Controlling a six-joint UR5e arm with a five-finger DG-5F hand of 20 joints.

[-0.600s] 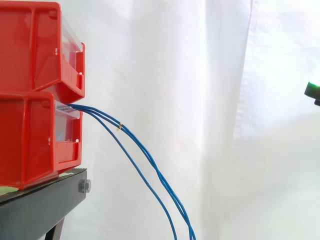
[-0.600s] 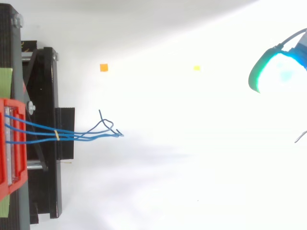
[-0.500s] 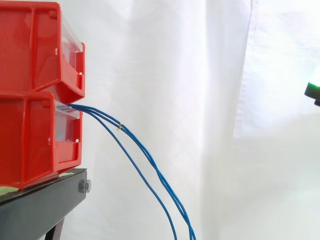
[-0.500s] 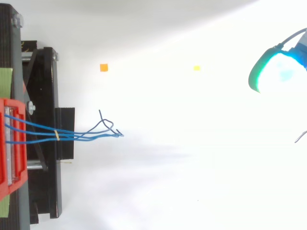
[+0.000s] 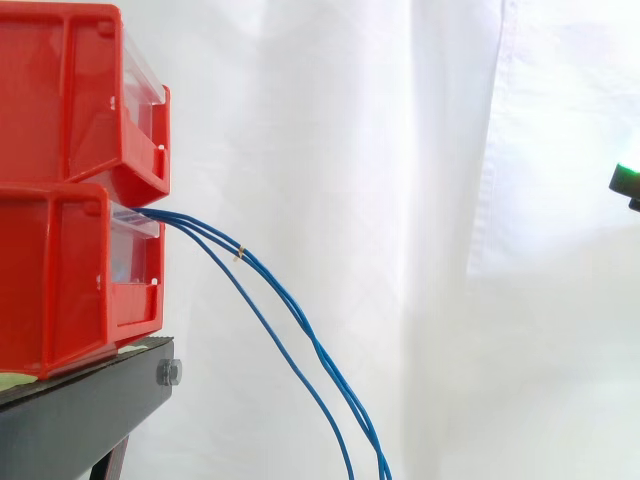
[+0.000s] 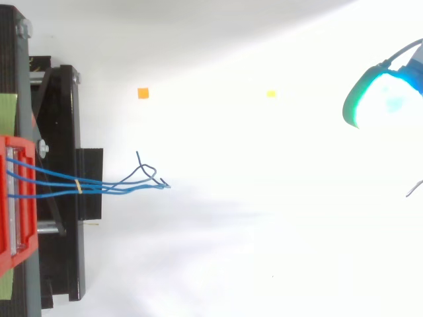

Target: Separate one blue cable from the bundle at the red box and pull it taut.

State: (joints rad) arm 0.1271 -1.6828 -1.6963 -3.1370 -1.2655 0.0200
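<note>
White curtain [image 5: 330, 150] hanging in folds, black stand [image 5: 90, 410] at left, bright white floor [image 6: 231, 251], small orange marker [image 6: 143, 93], yellow marker [image 6: 270, 94]

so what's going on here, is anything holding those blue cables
Nothing is handling them right now. The blue cables come out of the lower red bin, are bound by a small yellow tie, and hang slack past the black stand. The robot's hand is off at the right, well apart from them, so no cable is separated or pulled taut yet.
</note>
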